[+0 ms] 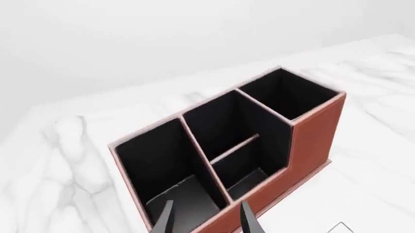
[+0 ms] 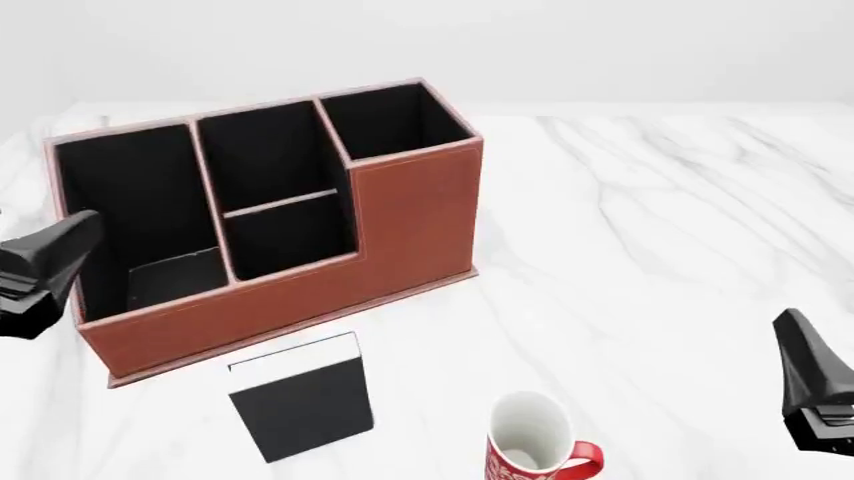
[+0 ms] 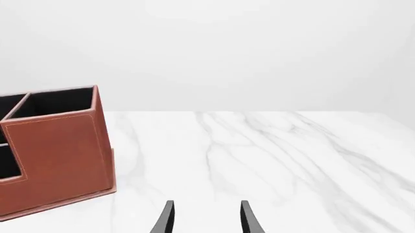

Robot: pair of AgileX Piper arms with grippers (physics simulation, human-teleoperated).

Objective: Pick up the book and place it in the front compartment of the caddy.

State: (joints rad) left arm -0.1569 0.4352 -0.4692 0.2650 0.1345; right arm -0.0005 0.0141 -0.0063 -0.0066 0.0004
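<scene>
The thin black book (image 2: 302,402) stands upright on the table just in front of the caddy, its white page strip facing up. The reddish-brown caddy (image 2: 400,215) stands at the back left with black-lined cells and a stepped wall. It also shows in the left wrist view (image 1: 314,133) and the right wrist view (image 3: 61,150). My left gripper (image 2: 47,262) hovers at the caddy's left end, open and empty, its fingers (image 1: 167,218) over the large end cell. My right gripper (image 2: 809,385) is open and empty at the far right, well away from the book.
A red-and-white mug (image 2: 537,447) stands upright at the front, right of the book. The white marble table (image 2: 641,220) stretches to the right of the caddy. Its left edge runs close to the caddy's left end.
</scene>
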